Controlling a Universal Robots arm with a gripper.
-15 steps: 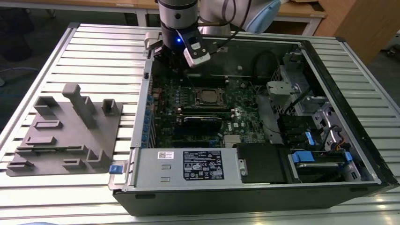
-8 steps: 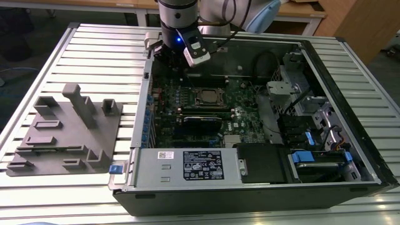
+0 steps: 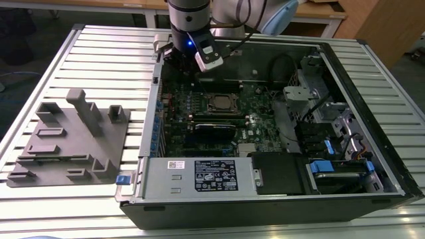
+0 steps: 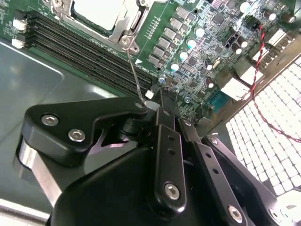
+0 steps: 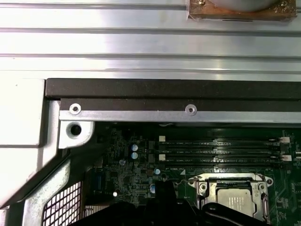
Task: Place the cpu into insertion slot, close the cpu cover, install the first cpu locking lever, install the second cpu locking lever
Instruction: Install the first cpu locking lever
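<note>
The cpu lies in the insertion slot on the green board, its dull silver top showing through the window of the cpu cover, which lies flat over it. In the first wrist view the cpu sits framed by the cover. A thin wire locking lever rises from the socket's corner, and its free end touches my gripper. The black fingers are together; I cannot tell whether the wire is pinched between them. In the exterior view my gripper hangs just beyond the socket's far side.
Black memory slots run beside the socket. A long black card with a blue edge and the power supply sit nearer the camera. The case's rim and a drive cage bound the board. A grey fixture rests on the slatted table.
</note>
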